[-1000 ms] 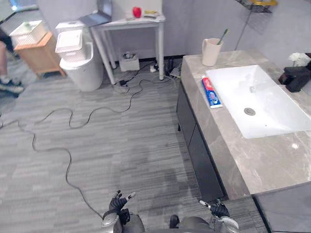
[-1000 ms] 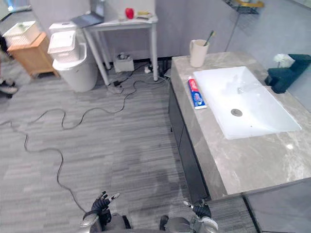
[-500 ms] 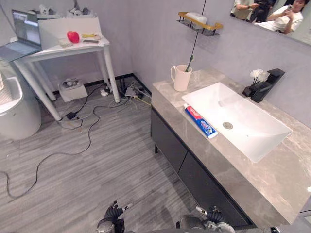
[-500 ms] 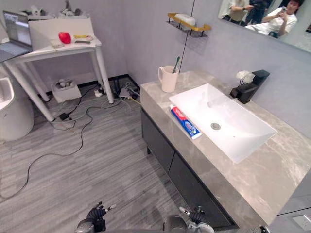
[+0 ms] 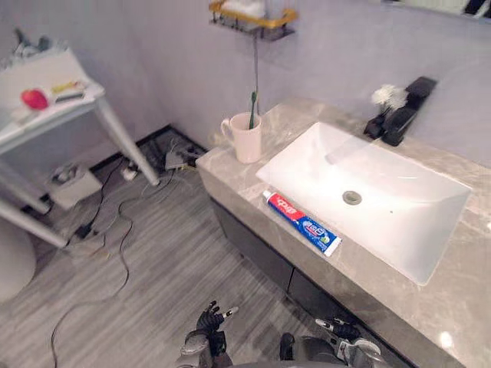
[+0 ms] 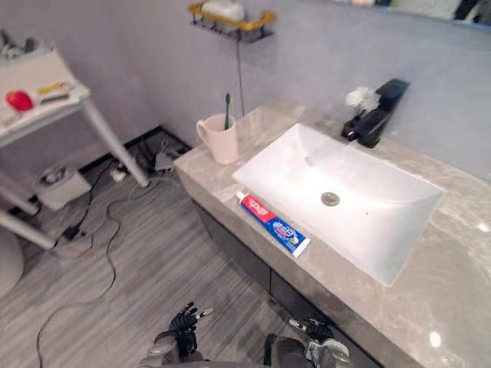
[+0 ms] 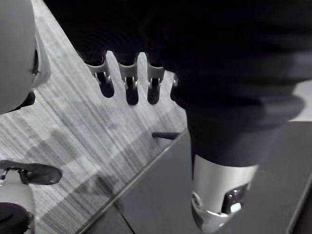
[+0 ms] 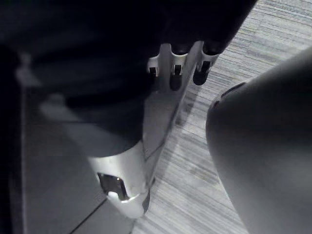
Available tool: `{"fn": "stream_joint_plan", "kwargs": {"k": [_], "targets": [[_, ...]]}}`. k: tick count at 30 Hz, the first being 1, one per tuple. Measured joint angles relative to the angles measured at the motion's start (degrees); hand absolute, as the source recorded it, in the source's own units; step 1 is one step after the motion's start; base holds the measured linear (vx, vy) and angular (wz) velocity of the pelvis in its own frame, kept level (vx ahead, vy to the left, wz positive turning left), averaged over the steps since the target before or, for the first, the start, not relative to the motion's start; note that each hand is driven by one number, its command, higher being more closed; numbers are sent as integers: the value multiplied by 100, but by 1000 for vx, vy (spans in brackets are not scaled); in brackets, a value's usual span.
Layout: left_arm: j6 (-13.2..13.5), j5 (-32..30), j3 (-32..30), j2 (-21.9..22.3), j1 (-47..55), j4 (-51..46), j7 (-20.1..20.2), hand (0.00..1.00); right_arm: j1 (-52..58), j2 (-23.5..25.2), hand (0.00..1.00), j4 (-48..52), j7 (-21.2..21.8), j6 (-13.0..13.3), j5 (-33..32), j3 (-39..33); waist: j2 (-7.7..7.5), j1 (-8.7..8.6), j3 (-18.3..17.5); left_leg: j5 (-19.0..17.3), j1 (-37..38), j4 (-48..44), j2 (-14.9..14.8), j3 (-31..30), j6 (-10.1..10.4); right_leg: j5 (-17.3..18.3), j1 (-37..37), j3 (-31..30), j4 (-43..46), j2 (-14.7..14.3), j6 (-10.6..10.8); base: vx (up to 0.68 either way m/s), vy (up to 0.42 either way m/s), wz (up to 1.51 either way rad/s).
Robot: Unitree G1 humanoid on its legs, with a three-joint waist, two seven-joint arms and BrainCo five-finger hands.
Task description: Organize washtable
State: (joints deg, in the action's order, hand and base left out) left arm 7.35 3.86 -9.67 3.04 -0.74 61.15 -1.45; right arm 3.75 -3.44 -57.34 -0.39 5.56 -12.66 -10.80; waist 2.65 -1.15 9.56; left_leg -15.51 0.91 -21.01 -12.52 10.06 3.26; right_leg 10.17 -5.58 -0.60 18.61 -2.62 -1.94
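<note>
The washtable is a grey marble counter [image 5: 449,310] with a white sink [image 5: 399,218] set into it. A red and blue toothpaste tube [image 5: 302,224] lies flat on the counter's front strip, beside the sink. A cream cup [image 5: 246,138] holding a green toothbrush [image 5: 252,110] stands at the counter's left end. My left hand [image 5: 210,325] and right hand [image 5: 342,332] hang low in front of the cabinet, far below the counter. Both are open, with relaxed fingers [image 7: 127,84] [image 8: 175,66] over the floor, holding nothing.
A black faucet [image 5: 403,119] and a small white flower [image 5: 383,95] stand behind the sink. A gold wall shelf [image 5: 250,17] hangs above the cup. Dark cabinet doors [image 5: 253,245] lie under the counter. A white table [image 5: 57,115] and floor cables [image 5: 115,245] are to the left.
The camera has swung further toward the washtable, so the counter now shows more centrally. The tube and cup have not visibly moved; both hanging hands have shifted and risen a little.
</note>
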Motion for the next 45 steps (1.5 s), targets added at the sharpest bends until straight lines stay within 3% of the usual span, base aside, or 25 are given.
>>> {"fn": "stream_joint_plan", "kwargs": {"k": [1,2,3,4,6,9,10,11,12,13,14,17,18,19,21,23,27,29,30,33,36,37,45], "targets": [[-1,11,-8,23,-4,0,-14,0,9,-6,0,8,-25,49,8,9,42,63,-36,-13,-26,121,60,-205,400,-37,-109,-227,73,-127,72,13,258,-179],[-17,11,-3,-98,77,30,-21,0,89,55,0,-17,-75,71,47,17,-29,69,-226,-147,-25,290,312,-319,252,-116,-220,-557,36,-110,196,44,188,-126],[-13,11,-2,-144,118,17,-23,0,144,104,0,11,-94,85,3,-7,-114,34,-292,-217,2,368,462,-356,229,-129,-304,-634,97,-77,222,113,239,-126],[-4,12,-8,-173,134,28,-27,0,196,124,0,-16,-90,80,43,44,-298,27,-345,-303,137,481,709,-357,178,-61,-347,-884,200,-6,323,173,310,-122],[-6,10,-12,-174,133,30,-18,0,220,133,0,-21,-83,80,60,93,-318,43,-349,-232,408,522,741,134,23,-44,-332,-1273,283,-85,393,136,260,-129],[-19,7,-9,-160,161,154,-10,0,220,139,0,31,-62,87,169,262,-306,-1,-450,-201,721,612,911,708,-18,-126,-411,-1703,303,-133,467,138,224,-112],[-22,5,-11,-111,179,170,-9,0,224,105,0,35,-59,89,183,277,-244,-26,-481,-102,744,581,963,917,-2,-313,-479,-1691,326,-147,384,91,190,-107],[-24,0,-49,-73,168,191,-7,0,190,101,0,74,-68,90,204,294,-191,14,-463,84,557,162,970,1087,55,-617,-535,-1561,329,-37,260,32,176,-106],[-18,-1,-87,-117,165,186,0,0,132,116,0,49,-71,87,213,292,-316,51,-417,-94,414,-8,935,1064,-115,-728,-564,-1438,294,119,293,-55,90,-90],[41,0,-121,-74,191,161,-1,0,114,116,0,11,-75,75,244,251,-215,57,-479,101,625,1230,887,1091,-428,-732,-558,-868,186,270,271,-120,7,-71],[35,0,-127,-40,187,107,-18,0,102,58,0,-24,-80,68,277,223,-235,53,-407,655,786,1659,942,1335,-181,-388,-726,92,525,619,301,-124,-31,-65],[31,4,-103,-206,201,162,-16,0,70,73,0,-61,-57,86,380,202,-223,18,-436,650,921,1874,934,1747,-161,-32,-692,1646,815,966,-19,-45,-38,-50],[38,15,-49,-273,222,187,-11,0,49,85,0,-205,-60,96,399,181,-272,46,-436,635,996,1903,939,1775,-125,-107,-507,1878,437,976,51,93,-33,-50],[39,11,45,-339,243,196,-6,0,49,91,0,-280,-62,92,425,187,-321,65,-446,627,991,1894,971,1767,-106,-182,-414,1851,144,956,167,116,-56,-44],[5,-2,307,-431,184,353,10,0,-25,27,0,-429,-63,117,421,96,-199,9,-380,702,977,1830,854,1312,-14,-442,-145,1750,-389,690,130,102,-128,-31],[-4,-8,292,-408,170,367,14,0,-50,1,0,-431,-61,154,421,6,-121,9,-331,688,968,1643,775,1261,9,-474,-28,1685,-555,610,104,78,-129,-22],[6,-5,106,-389,185,299,17,0,-43,45,0,-458,-61,155,421,9,-205,67,-239,491,632,148,417,1183,257,-502,484,1559,-1012,461,98,53,-111,-14],[13,3,-57,-382,222,226,14,0,14,34,0,-421,-65,163,418,31,-145,198,-200,410,222,-1025,90,1064,184,-481,650,1373,-1129,348,71,31,-70,-41],[18,6,-114,-373,222,213,12,0,23,14,0,-424,-65,156,415,30,-116,207,-204,394,169,-1157,45,1032,172,-481,671,1308,-1159,314,71,74,5,-50],[26,12,-183,-387,279,138,7,0,-15,35,0,-413,-68,148,362,2,-134,198,-164,216,57,-624,121,836,-6,-492,735,975,-1297,293,83,122,85,-43],[33,16,-182,-361,305,131,-4,0,5,-1,0,-423,-71,144,360,8,-88,208,-168,458,-9,863,445,80,162,-471,718,806,-1222,422,274,93,187,-37],[18,18,-182,-324,309,155,-6,0,-5,-45,0,-430,-81,135,355,1,-67,212,-155,726,66,991,494,97,96,-456,748,668,-1162,466,420,159,223,-29],[-298,206,-274,-450,344,250,-132,0,38,51,0,-436,-77,131,388,-12,-182,206,-247,743,497,1493,989,97,-66,-423,1072,784,-1377,860,599,169,147,8]]}}
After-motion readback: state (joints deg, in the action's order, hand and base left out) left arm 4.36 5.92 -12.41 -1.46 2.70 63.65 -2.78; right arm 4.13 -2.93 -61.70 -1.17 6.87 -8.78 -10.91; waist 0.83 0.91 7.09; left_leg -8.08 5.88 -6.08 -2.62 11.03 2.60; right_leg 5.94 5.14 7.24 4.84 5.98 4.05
